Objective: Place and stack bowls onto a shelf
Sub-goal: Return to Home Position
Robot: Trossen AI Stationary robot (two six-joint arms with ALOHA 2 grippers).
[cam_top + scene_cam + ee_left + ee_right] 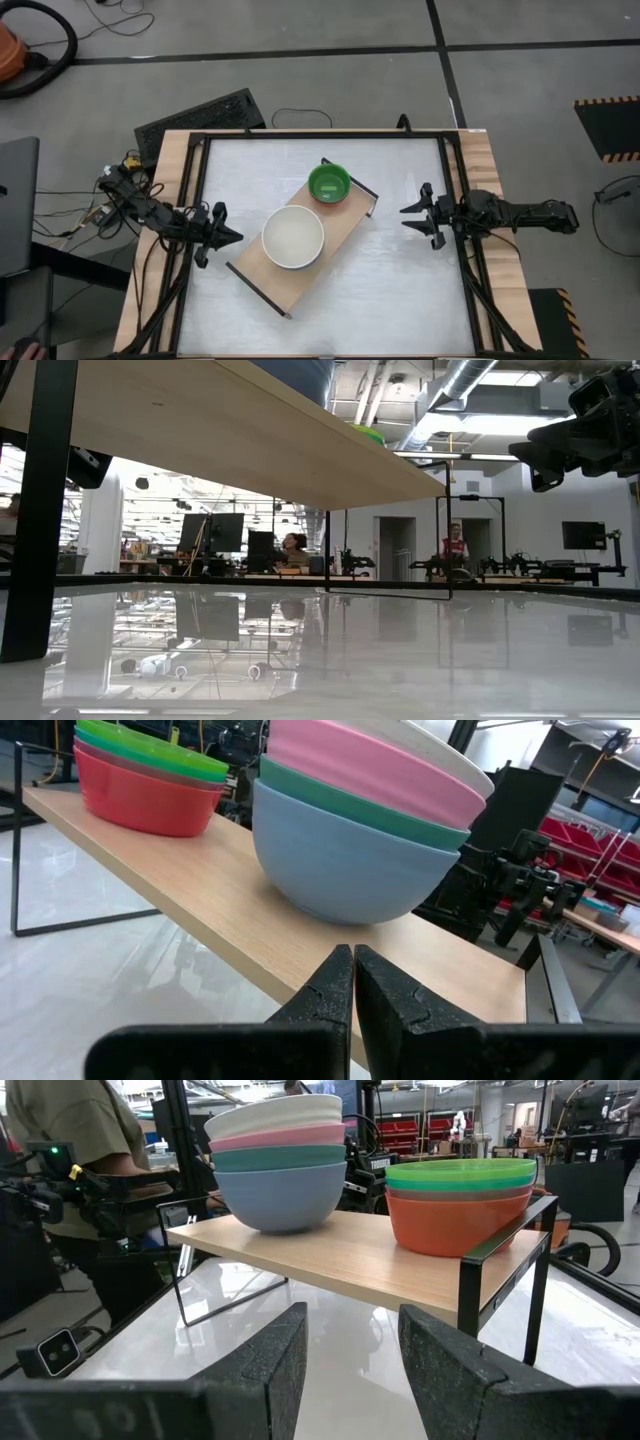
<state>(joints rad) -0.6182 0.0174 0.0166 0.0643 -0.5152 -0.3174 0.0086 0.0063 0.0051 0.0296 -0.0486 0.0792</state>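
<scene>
Standing slantwise in the middle of the table, the shelf carries two stacks of bowls. In the large stack a blue bowl is at the bottom, then a teal bowl, a pink bowl and a white bowl on top. The small stack has a red bowl below and a green bowl on top. The left gripper hangs near the large stack, its fingers pressed together and holding nothing. The right gripper hangs near the shelf's other end, its fingers spread apart and empty.
</scene>
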